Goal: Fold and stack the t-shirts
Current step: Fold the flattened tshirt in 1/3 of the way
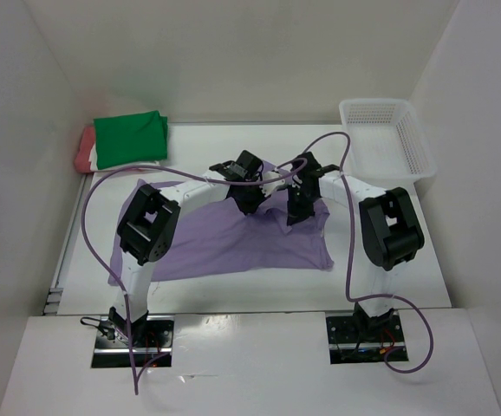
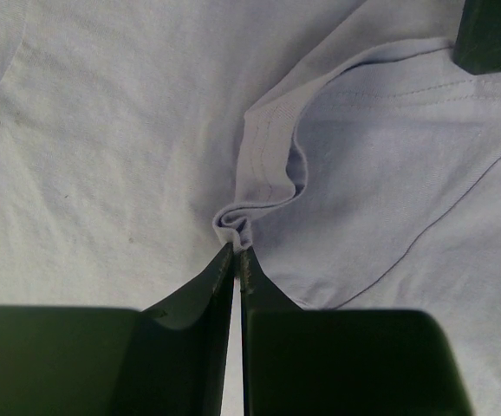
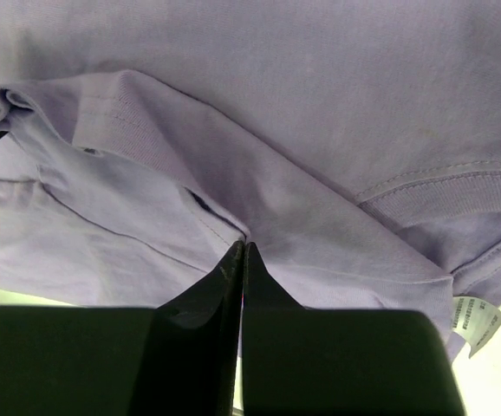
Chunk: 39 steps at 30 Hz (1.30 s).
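A lavender t-shirt (image 1: 233, 243) lies spread across the middle of the table. My left gripper (image 1: 249, 204) is shut on a small bunch of its hem, which pokes out between the tips (image 2: 236, 250). Just to the right, my right gripper (image 1: 296, 213) is shut on a fold of the same shirt (image 3: 259, 199), its tips (image 3: 243, 246) pressed together into the cloth. A folded green t-shirt (image 1: 129, 139) lies at the back left on top of a salmon-red one (image 1: 83, 154).
A white mesh basket (image 1: 387, 137) stands at the back right. White walls close in the table on the left, back and right. The shirt's label (image 3: 476, 319) hangs at its edge near bare table. Purple cables loop over both arms.
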Available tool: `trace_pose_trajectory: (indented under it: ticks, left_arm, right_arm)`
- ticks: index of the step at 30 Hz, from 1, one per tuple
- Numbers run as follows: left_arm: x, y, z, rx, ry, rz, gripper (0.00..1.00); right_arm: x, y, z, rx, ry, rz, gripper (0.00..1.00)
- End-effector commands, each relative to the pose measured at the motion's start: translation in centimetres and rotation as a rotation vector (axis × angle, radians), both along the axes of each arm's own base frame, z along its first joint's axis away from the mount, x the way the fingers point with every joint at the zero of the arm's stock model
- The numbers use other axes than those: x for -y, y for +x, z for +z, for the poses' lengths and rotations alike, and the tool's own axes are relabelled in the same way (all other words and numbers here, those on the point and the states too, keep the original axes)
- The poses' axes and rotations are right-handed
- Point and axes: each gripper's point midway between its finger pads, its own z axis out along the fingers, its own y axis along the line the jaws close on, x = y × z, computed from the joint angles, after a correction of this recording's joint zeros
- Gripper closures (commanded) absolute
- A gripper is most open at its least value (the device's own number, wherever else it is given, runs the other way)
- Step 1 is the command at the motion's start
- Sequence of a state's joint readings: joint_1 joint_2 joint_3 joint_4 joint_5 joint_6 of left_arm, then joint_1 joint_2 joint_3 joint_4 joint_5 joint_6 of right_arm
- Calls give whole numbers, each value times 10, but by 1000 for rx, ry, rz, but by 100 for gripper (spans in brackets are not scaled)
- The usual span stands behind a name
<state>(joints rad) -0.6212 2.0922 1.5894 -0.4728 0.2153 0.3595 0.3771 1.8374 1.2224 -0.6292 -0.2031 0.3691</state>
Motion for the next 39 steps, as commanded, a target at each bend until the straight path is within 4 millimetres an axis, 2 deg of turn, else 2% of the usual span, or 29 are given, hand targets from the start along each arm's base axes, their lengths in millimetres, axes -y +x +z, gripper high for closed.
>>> trace_pose_trajectory:
  ticks: [1, 5, 6, 8, 9, 11, 12, 17, 22, 26, 31, 33, 34, 36, 37, 39]
  left_arm:
    - [-2, -5, -6, -39, -11, 7, 89]
    - [-1, -6, -6, -49, -15, 24, 86]
    - [-1, -6, -6, -49, -15, 24, 86]
    - [-1, -6, -6, -54, -18, 34, 84]
    - [-4, -8, -9, -62, -9, 47, 84]
    - [-4, -8, -9, -62, -9, 47, 84]
    - [-2, -6, -8, -59, -17, 56, 83]
    - [-2, -7, -12, -71, -14, 64, 80]
    - [-5, -5, -13, -65, -2, 84, 79]
    - [-10, -2, -14, -55, 17, 120, 79]
    - [-9, -2, -14, -59, 15, 128, 79]
    - [-9, -2, -14, -59, 15, 128, 79]
    - [-9, -2, -14, -59, 15, 128, 79]
    - [-9, -2, -14, -59, 15, 128, 78]
    - [-9, -2, -14, -59, 15, 128, 78]
    - [-13, 1, -14, -44, 34, 143, 78]
  right_arm:
    - [1, 19, 17, 71, 1, 2, 100]
    - [16, 37, 29, 123, -81, 0, 100]
    - [15, 48, 35, 151, -92, -9, 100]
    - [24, 58, 34, 172, -152, -5, 100]
    - [25, 67, 42, 205, -164, -17, 100]
    - [36, 76, 37, 221, -235, -32, 100]
    - [40, 83, 43, 249, -260, -37, 100]
    - [39, 92, 29, 236, -281, -26, 100]
    - [34, 107, 31, 289, -290, -37, 100]
    - [41, 123, 34, 334, -336, -79, 100]
    - [30, 143, 40, 403, -315, -91, 100]
    - [27, 147, 30, 392, -313, -75, 99]
    - [19, 147, 30, 394, -302, -61, 94]
    - [16, 143, 24, 379, -312, -38, 86]
    - [16, 143, 24, 379, -312, -38, 76]
    - [20, 144, 24, 384, -329, -46, 71]
